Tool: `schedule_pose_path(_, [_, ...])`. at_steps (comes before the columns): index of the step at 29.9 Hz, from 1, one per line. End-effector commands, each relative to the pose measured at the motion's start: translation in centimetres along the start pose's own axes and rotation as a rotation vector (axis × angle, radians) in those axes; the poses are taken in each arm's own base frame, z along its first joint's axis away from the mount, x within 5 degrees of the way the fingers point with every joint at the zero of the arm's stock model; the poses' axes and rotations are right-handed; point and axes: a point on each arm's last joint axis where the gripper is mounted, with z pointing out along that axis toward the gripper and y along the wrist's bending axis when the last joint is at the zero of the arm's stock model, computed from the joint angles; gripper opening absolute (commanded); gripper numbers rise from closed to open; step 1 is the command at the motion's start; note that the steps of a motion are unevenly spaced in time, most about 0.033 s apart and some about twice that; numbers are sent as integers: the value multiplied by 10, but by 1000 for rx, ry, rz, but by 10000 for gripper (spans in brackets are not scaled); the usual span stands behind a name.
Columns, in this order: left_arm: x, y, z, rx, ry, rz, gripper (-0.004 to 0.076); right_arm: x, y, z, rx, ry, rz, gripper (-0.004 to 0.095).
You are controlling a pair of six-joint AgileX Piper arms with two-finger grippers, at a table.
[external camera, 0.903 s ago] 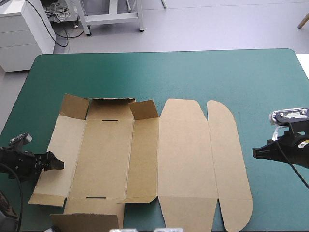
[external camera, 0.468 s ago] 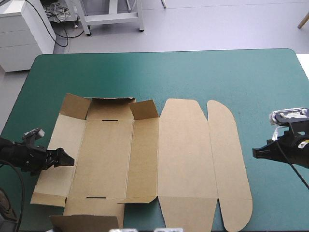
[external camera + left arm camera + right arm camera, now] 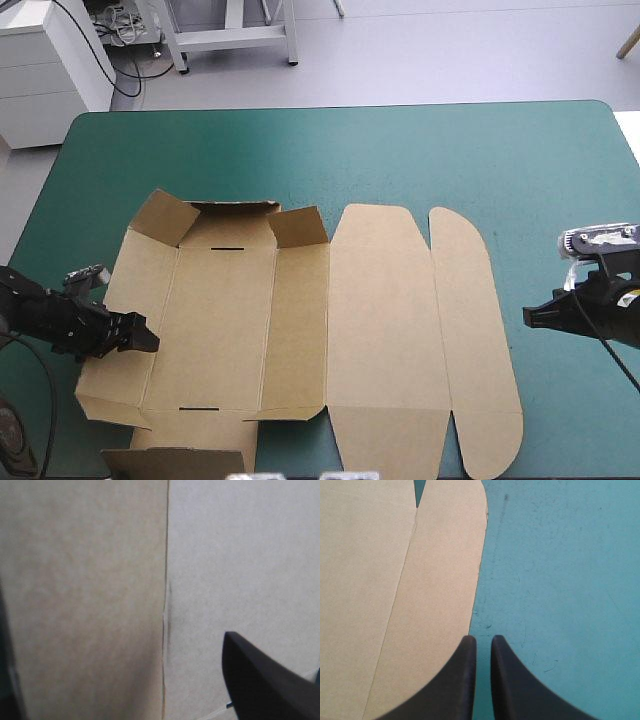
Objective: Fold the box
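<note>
left tool [image 3: 146, 339] over box [image 3: 300, 320] left panel | right tool [image 3: 527, 317] beside right edge

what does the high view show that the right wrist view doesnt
Only the high view: the whole box, mostly flat, with its far-left flaps raised and the left gripper over its left panel. Only the right wrist view: the right gripper close up, its jaws almost touching, with the crease and edge of the rounded flap running ahead of them. Both: that rounded flap, the teal-green cover beside it, and the right gripper.
</note>
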Motion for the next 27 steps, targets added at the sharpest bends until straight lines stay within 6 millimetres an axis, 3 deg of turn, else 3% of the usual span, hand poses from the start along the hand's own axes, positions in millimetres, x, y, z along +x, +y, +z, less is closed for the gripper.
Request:
schedule_pose_path(1, [3,-15,-11,56,10,16,346,-8,0,-9,14,-79,-4,87])
schedule_pose_path(7, [3,-15,-11,58,9,29,-11,-8,0,-9,11,-77,-3,87])
schedule_pose_path(23, [-2,-19,-11,98,-51,-11,-8,-8,0,-9,10,-76,-3,87])
schedule_pose_path(27, [-18,-25,-16,58,-142,8,-8,-8,0,-9,10,-76,-3,87])
